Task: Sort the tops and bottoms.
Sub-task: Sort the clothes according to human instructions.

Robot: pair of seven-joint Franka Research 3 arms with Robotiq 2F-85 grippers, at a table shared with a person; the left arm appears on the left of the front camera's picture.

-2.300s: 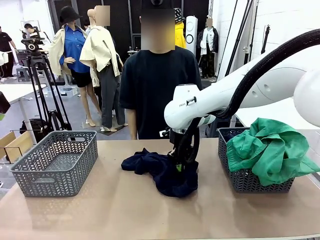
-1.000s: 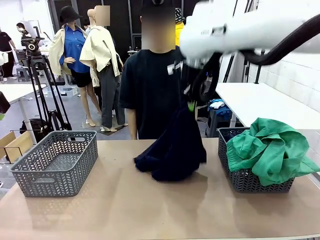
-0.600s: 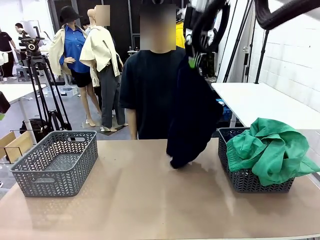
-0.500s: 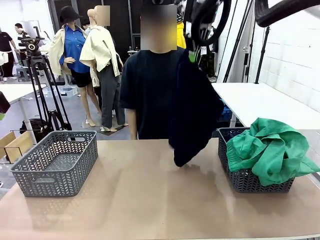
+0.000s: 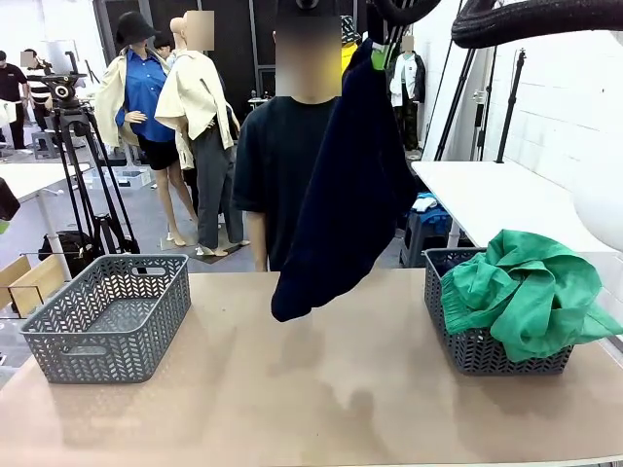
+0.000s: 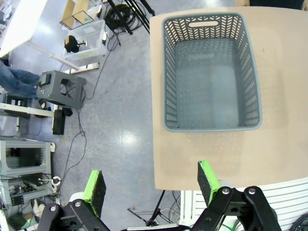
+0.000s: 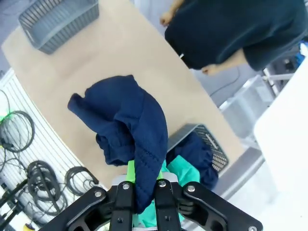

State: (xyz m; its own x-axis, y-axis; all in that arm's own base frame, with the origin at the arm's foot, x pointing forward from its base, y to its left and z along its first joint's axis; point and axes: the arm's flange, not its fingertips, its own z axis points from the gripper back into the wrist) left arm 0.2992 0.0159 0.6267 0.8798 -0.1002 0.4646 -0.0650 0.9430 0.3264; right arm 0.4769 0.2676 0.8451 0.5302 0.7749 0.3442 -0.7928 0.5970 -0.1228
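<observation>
A navy garment (image 5: 341, 185) hangs in the air over the middle of the table, its lower end clear of the tabletop. At the top of the front view my right gripper (image 5: 378, 53) is shut on its upper edge. The right wrist view shows the same cloth (image 7: 125, 125) bunched between the shut fingers of the right gripper (image 7: 144, 180). A green garment (image 5: 521, 287) is heaped in the grey basket (image 5: 467, 350) at the right. High above the table's left end, my left gripper (image 6: 150, 185) is open with nothing in it, off to the side of the empty grey basket (image 6: 211, 72).
The empty basket (image 5: 107, 316) stands at the table's left end. A person (image 5: 287, 165) in a black shirt stands at the far side, behind the hanging garment. The tabletop (image 5: 311, 389) between the baskets is bare.
My right gripper has risen further with the navy garment, whose lower end has left the table and swung left. The baskets and the green garment have stayed put.
</observation>
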